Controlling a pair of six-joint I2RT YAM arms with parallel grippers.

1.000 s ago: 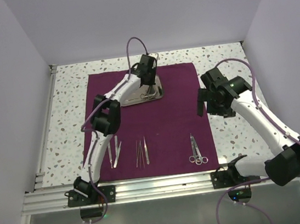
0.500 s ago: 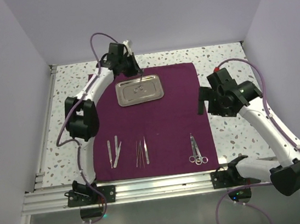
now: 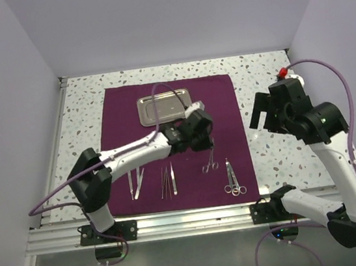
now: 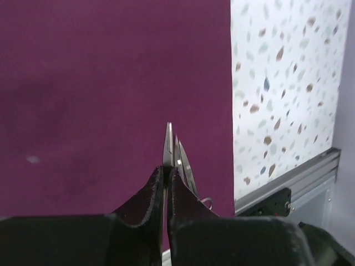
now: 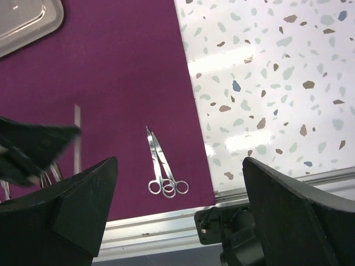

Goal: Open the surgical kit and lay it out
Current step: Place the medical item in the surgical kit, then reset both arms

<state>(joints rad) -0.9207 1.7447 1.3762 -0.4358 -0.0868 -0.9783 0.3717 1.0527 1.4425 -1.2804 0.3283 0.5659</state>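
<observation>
The dark purple cloth [image 3: 216, 101] lies spread flat on the table. The steel tray [image 3: 165, 106] stands on its far part and looks empty. My left gripper [image 3: 204, 144] is shut on a ring-handled clamp [image 3: 209, 162] and holds it well above the cloth's right half. In the left wrist view the fingers [image 4: 167, 169] pinch the thin steel clamp [image 4: 168, 141]. Two more clamps [image 3: 233, 179] lie at the cloth's front right, also in the right wrist view [image 5: 163, 163]. Tweezers [image 3: 134, 181] and several thin instruments [image 3: 168, 180] lie at the front left. My right gripper [image 3: 261, 117] is open and empty, raised beyond the cloth's right edge.
The terrazzo tabletop [image 3: 272, 153] shows on both sides of the cloth. An aluminium rail [image 3: 189, 218] runs along the near edge. White walls close in the left, back and right sides.
My left gripper has moved from the tray at the back to the cloth's right half, carrying a clamp. My right arm has drawn back to the right and higher.
</observation>
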